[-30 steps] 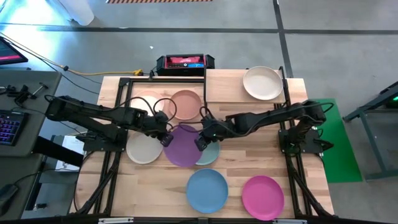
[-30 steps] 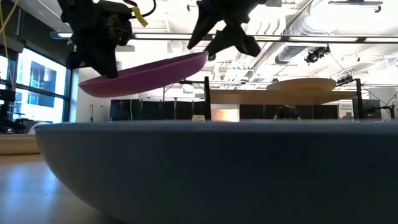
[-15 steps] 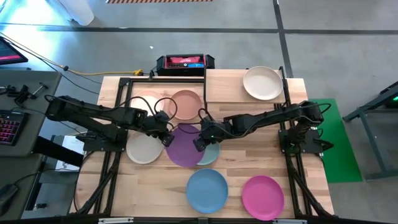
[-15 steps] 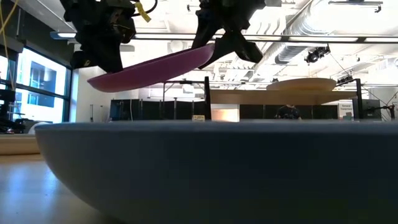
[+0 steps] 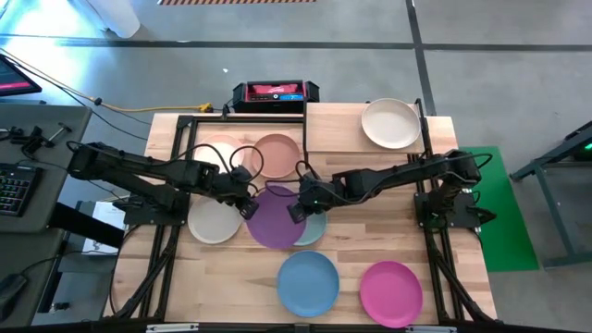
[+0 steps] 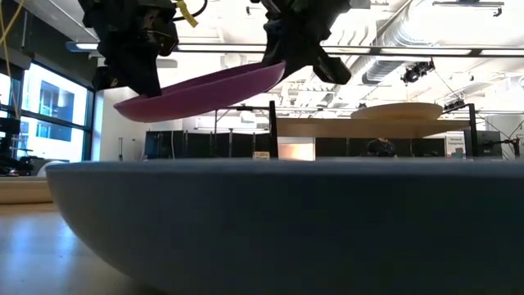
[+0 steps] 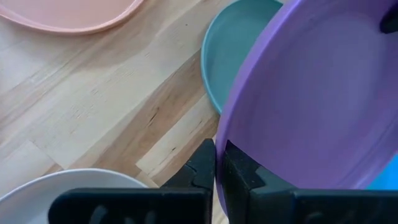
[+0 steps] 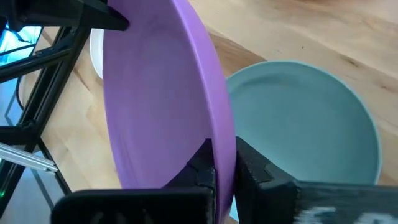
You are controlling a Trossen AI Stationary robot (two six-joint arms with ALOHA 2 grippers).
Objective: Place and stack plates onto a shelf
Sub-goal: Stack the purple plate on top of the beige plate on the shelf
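Since 1 second ago the right gripper [image 5: 299, 209] has closed onto the purple plate's [image 5: 275, 216] rim. The left gripper [image 5: 248, 205] stays clamped on the opposite edge. Both arms reach inward, holding the round matte plate tilted above the wooden table [image 5: 370, 240], over the teal-green plate [image 8: 311, 124].

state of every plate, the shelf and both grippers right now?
purple plate: lifted off the table, tilted, held by both grippers
left gripper: shut on purple plate's rim
right gripper: shut on purple plate's opposite rim
teal plate: flat on table, partly under purple plate
blue plate: flat on table
magenta plate: flat on table
pink plate: flat on table
terracotta plate: flat on table
cream plate: flat on table
shelf: holds one cream plate
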